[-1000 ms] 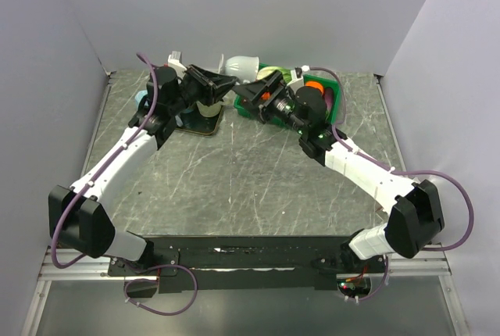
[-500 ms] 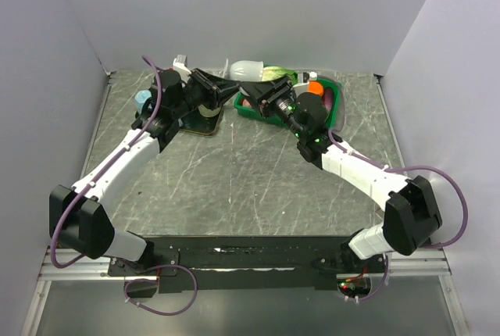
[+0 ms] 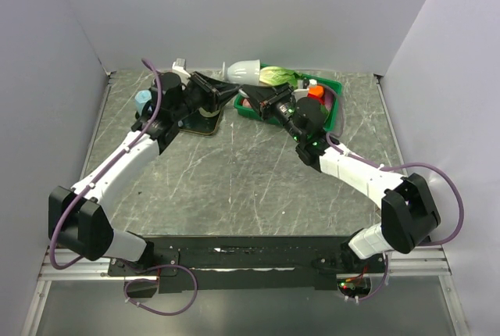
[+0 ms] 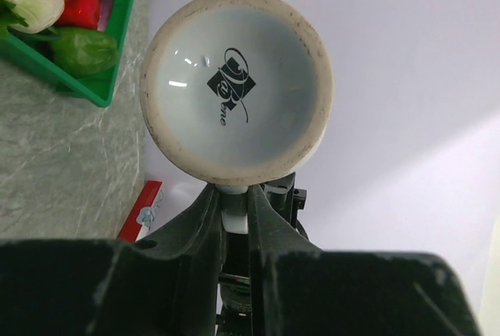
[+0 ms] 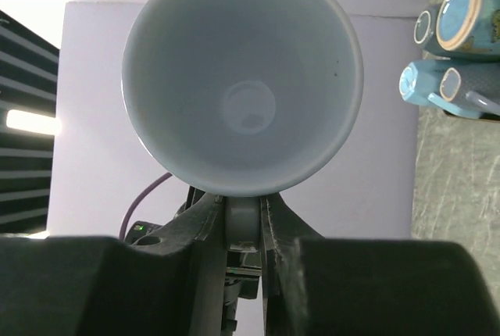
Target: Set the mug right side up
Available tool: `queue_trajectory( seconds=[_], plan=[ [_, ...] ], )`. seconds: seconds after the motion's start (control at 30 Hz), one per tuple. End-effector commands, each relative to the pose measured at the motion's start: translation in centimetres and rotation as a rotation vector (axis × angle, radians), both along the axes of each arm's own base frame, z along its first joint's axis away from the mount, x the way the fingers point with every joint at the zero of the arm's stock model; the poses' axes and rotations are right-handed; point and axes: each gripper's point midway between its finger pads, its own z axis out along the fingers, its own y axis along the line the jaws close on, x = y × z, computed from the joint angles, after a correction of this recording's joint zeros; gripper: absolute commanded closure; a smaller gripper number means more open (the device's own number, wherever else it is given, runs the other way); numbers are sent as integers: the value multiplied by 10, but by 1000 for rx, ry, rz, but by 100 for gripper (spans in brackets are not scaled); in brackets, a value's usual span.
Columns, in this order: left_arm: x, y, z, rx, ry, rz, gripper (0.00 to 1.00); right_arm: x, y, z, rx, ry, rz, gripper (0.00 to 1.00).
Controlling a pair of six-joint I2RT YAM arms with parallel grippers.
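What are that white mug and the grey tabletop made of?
The mug looks like glazed ceramic: it has glossy highlights and a rough, speckled bare ring round its base. The tabletop looks like grey veined stone, though it may be a printed laminate.

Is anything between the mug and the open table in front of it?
Yes, the grippers' black jaws. The left gripper and right gripper hold the mug up between them, jaws shut; the green tray lies to its right, the dark mat to its left.
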Motion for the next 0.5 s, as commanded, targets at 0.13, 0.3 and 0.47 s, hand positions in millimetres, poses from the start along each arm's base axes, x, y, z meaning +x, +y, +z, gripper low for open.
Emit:
queue_trajectory(
  seconds=[0.13, 0.3, 0.47],
  plan=[
    [-37, 2, 55, -13, -183, -54, 37, -1, -30, -2, -112, -11, -122, 100],
    [-33, 12, 32, 126, -155, -3, 3, -2, -79, 4, -304, -20, -274, 100],
    [-16, 40, -23, 439, -65, 56, 4, -20, -92, -5, -706, -162, -250, 100]
  ],
)
